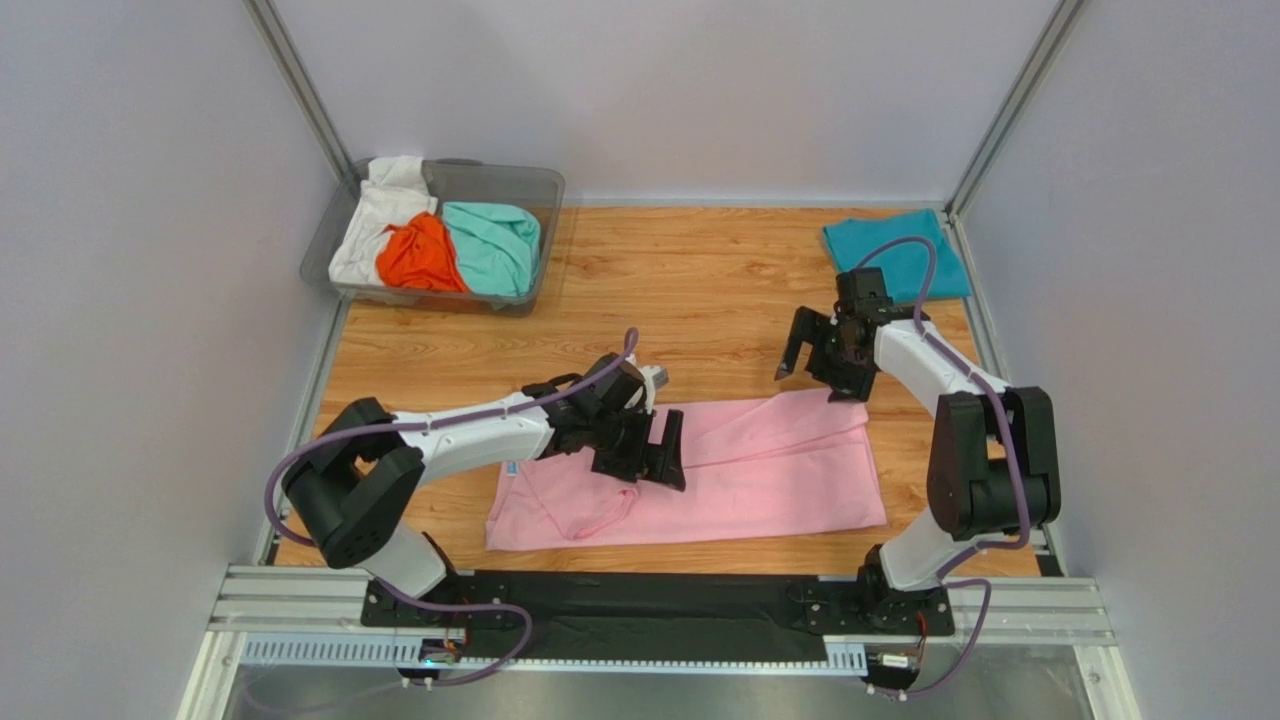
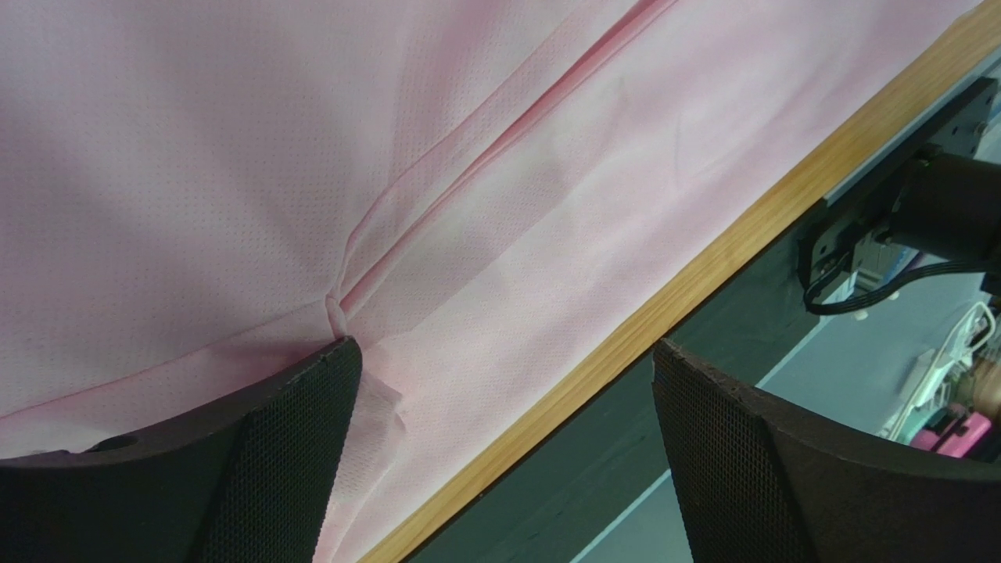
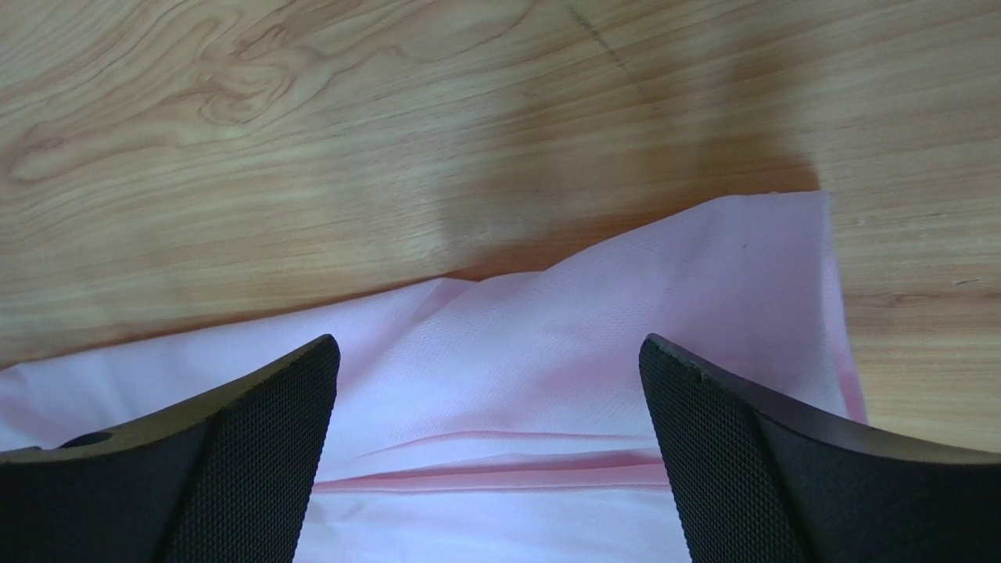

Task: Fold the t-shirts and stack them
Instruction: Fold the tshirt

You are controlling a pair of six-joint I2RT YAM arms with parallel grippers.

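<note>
Wooden table carries the pink t-shirt, spread partly folded along its near edge. A clear bin in the far left corner holds the white tee, orange tee and mint-green tee. The teal tee lies far right. The left gripper, jaws wide, touches the pink cloth; the right gripper hangs wide open over its far edge.

White arms, black joints, purple cables, dimpled black hands.
</note>
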